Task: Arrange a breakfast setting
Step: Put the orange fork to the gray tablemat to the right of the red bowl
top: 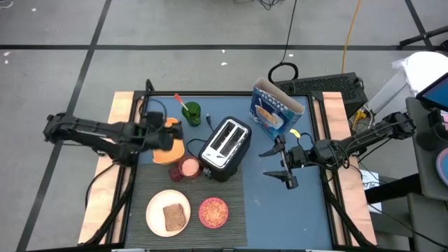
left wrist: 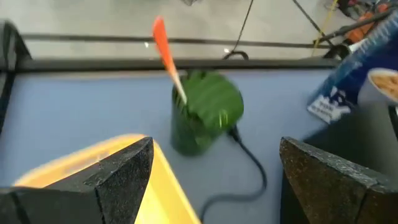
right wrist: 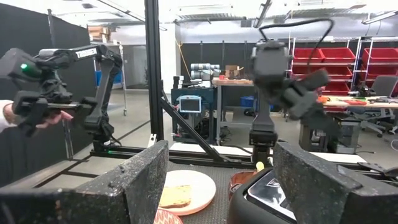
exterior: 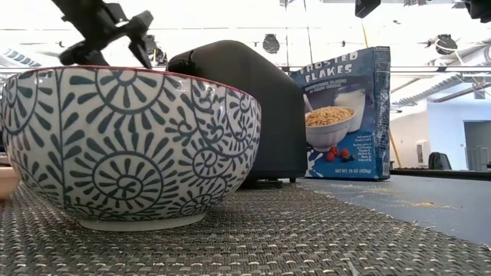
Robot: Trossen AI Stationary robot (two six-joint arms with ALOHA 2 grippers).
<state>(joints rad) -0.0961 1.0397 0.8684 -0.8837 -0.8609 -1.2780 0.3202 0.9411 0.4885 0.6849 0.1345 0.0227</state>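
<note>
Toast (top: 172, 216) is seen from above on the round cream plate (top: 155, 206) at the table's (top: 308, 203) near edge, with the cereal bowl (top: 213, 212) just beside it on the woven mat. The red-handled spoon (top: 181, 103) is stood in a green cup (top: 192, 113) at the far side, behind the toaster (top: 226, 145). The left claw (top: 170, 131) is held spread above the orange container (top: 168, 150); the right claw (top: 285, 161) is held spread over bare table near the cereal box (top: 274, 108).

At table height, the patterned bowl (exterior: 130, 146) is shown closest, the toaster (exterior: 245, 107) behind it and the box (exterior: 347, 115) farther back.

From the left wrist, the cup (left wrist: 202, 119) and spoon handle (left wrist: 163, 45) are seen between the spread fingers (left wrist: 118, 177).

From the right wrist, the toast (right wrist: 176, 195) and plate (right wrist: 200, 183) are seen beyond open fingers (right wrist: 314, 186).
</note>
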